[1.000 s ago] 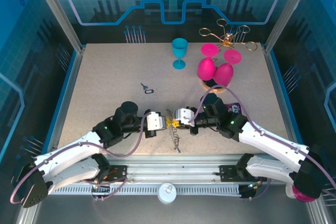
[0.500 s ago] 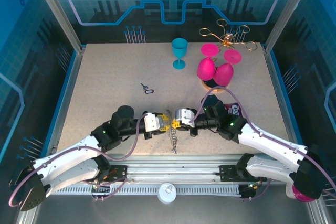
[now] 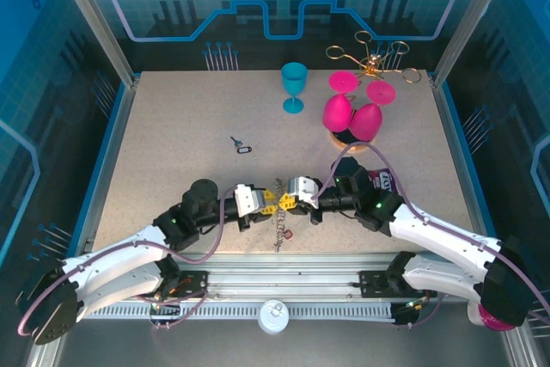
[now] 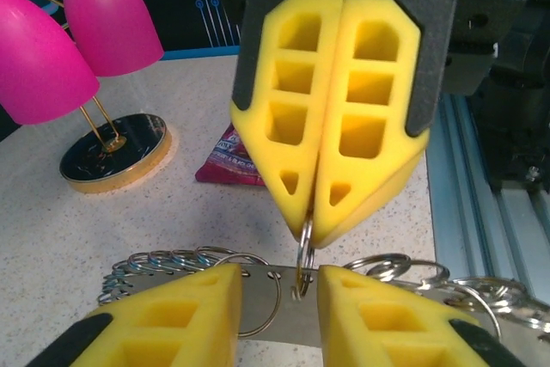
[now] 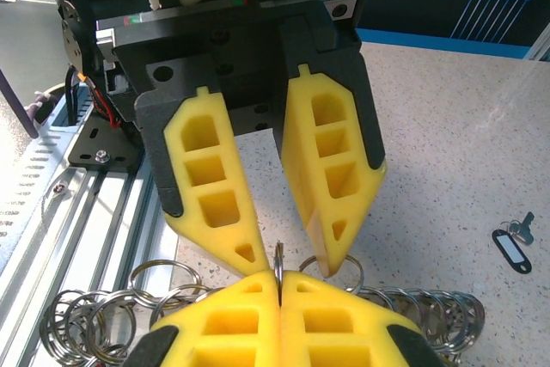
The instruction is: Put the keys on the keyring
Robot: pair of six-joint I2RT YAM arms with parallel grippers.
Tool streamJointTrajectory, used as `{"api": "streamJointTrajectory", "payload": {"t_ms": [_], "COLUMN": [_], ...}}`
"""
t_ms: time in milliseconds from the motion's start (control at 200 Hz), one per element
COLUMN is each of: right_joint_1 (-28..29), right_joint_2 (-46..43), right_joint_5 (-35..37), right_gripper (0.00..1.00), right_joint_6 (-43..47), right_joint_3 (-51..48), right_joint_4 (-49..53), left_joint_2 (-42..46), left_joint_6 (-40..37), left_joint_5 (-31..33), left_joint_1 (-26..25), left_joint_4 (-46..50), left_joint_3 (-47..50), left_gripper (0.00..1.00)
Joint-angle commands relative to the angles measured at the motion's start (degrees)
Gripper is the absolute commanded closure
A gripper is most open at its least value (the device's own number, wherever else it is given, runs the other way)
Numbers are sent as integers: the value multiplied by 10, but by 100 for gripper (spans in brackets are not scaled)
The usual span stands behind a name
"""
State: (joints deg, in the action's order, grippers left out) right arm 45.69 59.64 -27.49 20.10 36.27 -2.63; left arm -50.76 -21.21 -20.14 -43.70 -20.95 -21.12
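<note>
Left wrist view: right fingers (image 4: 344,169) pinch one ring of the keyring (image 4: 302,257) tight, holding it upright. Left fingers (image 4: 189,307) straddle it, narrowly parted, probably to spread it.

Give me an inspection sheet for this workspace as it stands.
Surface: speckled table, flat, no spills seen.
Job's things: keyring chain hangs between the grippers; one dark-tagged key lies loose, apart from it.
Clutter: teal goblet upright; two pink goblets; gold wire stand; snack packet.
Grippers: right gripper shut on a keyring ring; left gripper open, fingers either side of it.
Cables: purple cable loops along each arm.
Surroundings: blue panels; aluminium rail at the near edge.
</note>
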Motion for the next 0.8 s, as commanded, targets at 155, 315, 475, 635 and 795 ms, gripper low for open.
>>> {"api": "streamJointTrajectory", "payload": {"t_ms": [155, 315, 475, 635, 795], "right_joint_1": [-4, -4, 6, 23, 34], "right_joint_2": [-11, -15, -27, -22, -8], "right_joint_5": [-27, -5, 62, 114, 110], "right_gripper": [100, 100, 69, 69, 72], "right_joint_6": [-26, -16, 60, 113, 116], "right_joint_3": [-9, -10, 6, 36, 52], "right_joint_4": [-56, -34, 58, 123, 116], "left_joint_2": [-10, 2, 27, 26, 8], "left_joint_6": [12, 2, -55, -135, -187], "left_joint_5": [-28, -20, 13, 30, 37], "left_joint_1": [4, 5, 4, -1, -12], "left_joint_4": [-45, -35, 35, 148, 212], "left_joint_3": [6, 0, -27, -76, -115], "left_gripper": [94, 100, 100, 100, 100]}}
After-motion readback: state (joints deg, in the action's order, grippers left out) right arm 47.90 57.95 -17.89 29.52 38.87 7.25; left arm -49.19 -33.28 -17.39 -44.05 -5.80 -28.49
